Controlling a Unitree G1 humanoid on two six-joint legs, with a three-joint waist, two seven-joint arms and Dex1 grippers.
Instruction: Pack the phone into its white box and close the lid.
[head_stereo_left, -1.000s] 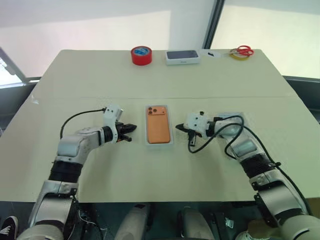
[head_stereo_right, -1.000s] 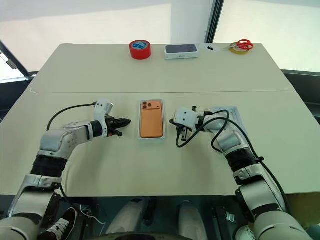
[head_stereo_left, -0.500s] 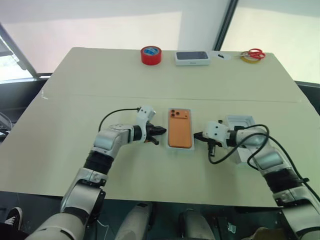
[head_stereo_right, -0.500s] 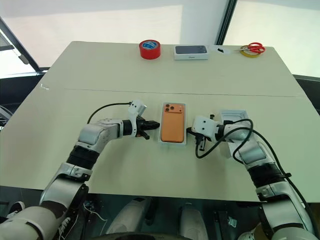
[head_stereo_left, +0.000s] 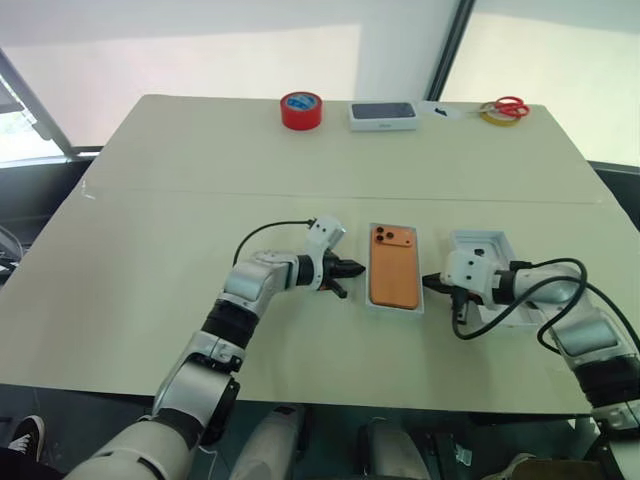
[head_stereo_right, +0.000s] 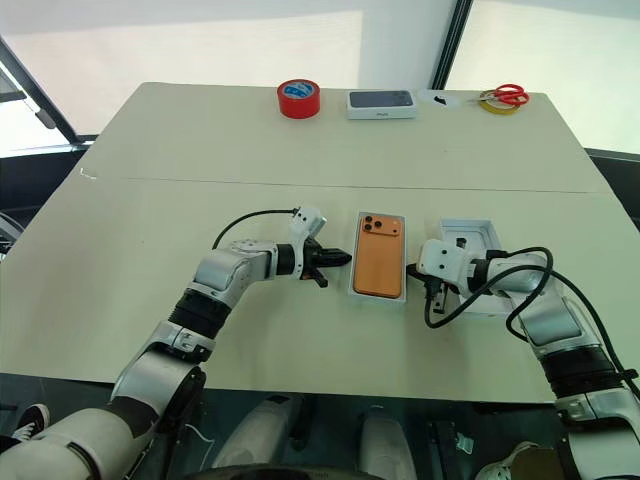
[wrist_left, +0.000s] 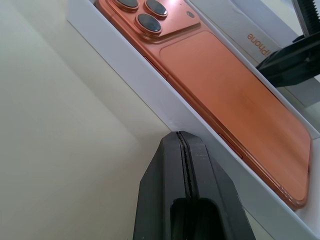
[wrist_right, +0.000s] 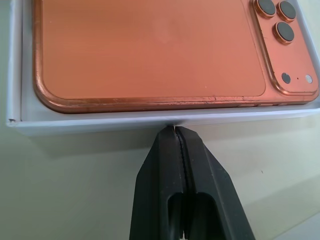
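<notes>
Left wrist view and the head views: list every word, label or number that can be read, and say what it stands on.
"iPhone", seen upside down: on the side wall of the lid beyond the phone.
Small white box at the table's far edge: a faint mark on its front side, too small to read.
Red tape roll: no readable text.

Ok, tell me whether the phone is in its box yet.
In. The orange phone lies flat inside the white box, uncovered.

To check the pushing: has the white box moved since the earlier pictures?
Yes. Measured against the red tape roll, the white box has slid to the right, nearer the lid.
</notes>
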